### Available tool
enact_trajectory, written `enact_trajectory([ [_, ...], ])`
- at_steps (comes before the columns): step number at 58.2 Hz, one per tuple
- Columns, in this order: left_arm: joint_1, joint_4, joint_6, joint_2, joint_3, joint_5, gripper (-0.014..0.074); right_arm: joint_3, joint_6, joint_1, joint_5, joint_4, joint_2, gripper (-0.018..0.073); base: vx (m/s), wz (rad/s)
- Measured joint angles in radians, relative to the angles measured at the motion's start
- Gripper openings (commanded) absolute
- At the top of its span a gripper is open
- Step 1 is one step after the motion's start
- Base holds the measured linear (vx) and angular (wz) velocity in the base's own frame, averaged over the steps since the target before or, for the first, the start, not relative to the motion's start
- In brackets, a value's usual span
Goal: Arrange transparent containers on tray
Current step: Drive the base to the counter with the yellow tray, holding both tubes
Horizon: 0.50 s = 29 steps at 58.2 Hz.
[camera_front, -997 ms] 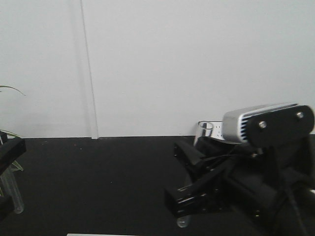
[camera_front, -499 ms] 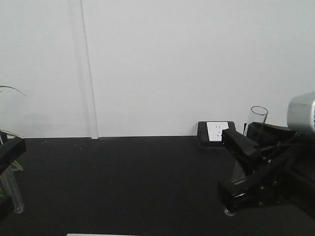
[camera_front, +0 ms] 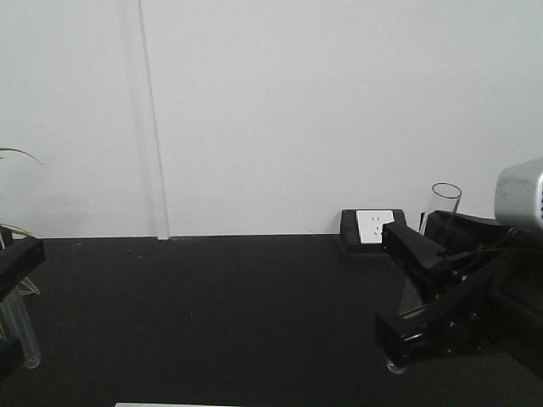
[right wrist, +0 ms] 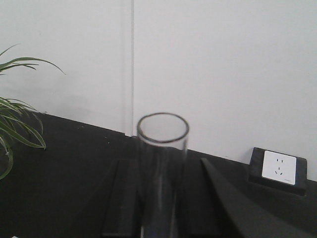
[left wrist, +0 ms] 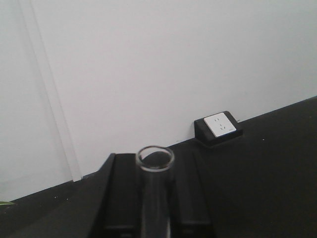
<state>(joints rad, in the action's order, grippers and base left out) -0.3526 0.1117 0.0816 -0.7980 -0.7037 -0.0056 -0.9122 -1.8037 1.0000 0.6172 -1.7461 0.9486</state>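
Observation:
Two transparent containers are held off the black table. The wider glass tube (camera_front: 443,208) (right wrist: 162,163) stands tilted in my right gripper (camera_front: 399,284) (right wrist: 162,171), which is shut on it at the right of the front view. The slim tube (camera_front: 23,335) (left wrist: 155,183) hangs at the far left edge, and my left gripper (camera_front: 13,309) (left wrist: 154,171) is shut on it, its black fingers (left wrist: 121,193) on both sides. The tray is out of view.
A black wall socket block with a white face (camera_front: 372,227) (left wrist: 218,125) (right wrist: 278,167) sits where the table meets the white wall. Green plant leaves (right wrist: 15,119) (camera_front: 13,229) reach in at the left. A thin white strip (camera_front: 170,404) shows at the bottom edge.
Two seconds ago the right gripper with the wide tube was nearer the middle; it has swung to the right. In the last half second it hardly moved. The left gripper stays put.

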Motion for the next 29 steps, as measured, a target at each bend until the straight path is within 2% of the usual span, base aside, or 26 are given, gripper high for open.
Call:
enact_trajectory([
  [29,0.0,0.0,0.0,0.0,0.0,0.0,0.0083,0.0,0.0,0.0,0.0,0.0,0.0,0.017,0.0,0.0],
])
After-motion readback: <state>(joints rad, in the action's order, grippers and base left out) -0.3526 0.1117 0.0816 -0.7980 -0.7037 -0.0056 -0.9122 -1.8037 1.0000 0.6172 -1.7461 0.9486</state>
